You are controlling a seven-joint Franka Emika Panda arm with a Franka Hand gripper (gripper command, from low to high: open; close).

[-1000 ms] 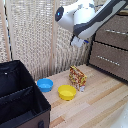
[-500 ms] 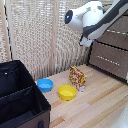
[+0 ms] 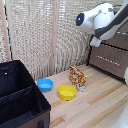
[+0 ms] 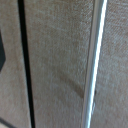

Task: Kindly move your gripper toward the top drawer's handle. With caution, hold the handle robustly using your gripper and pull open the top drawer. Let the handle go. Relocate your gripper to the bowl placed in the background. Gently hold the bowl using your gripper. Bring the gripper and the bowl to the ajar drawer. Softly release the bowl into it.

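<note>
Drawer fronts (image 3: 111, 59) of grey-brown wood fill the wrist view, a thin silver handle (image 4: 93, 65) running across them. The gripper's fingers are spread. On the floor, the blue bowl (image 3: 45, 84) sits beside a yellow bowl (image 3: 67, 92).

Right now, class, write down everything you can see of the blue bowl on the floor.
The blue bowl is small, round and shallow, bright blue, plastic-looking and seemingly empty. It sits upright on the light wooden floor, near the woven screen. The black fabric box lies on its exterior-view left, the yellow bowl on its right; whether either touches it is unclear. Nothing grips it.
</note>
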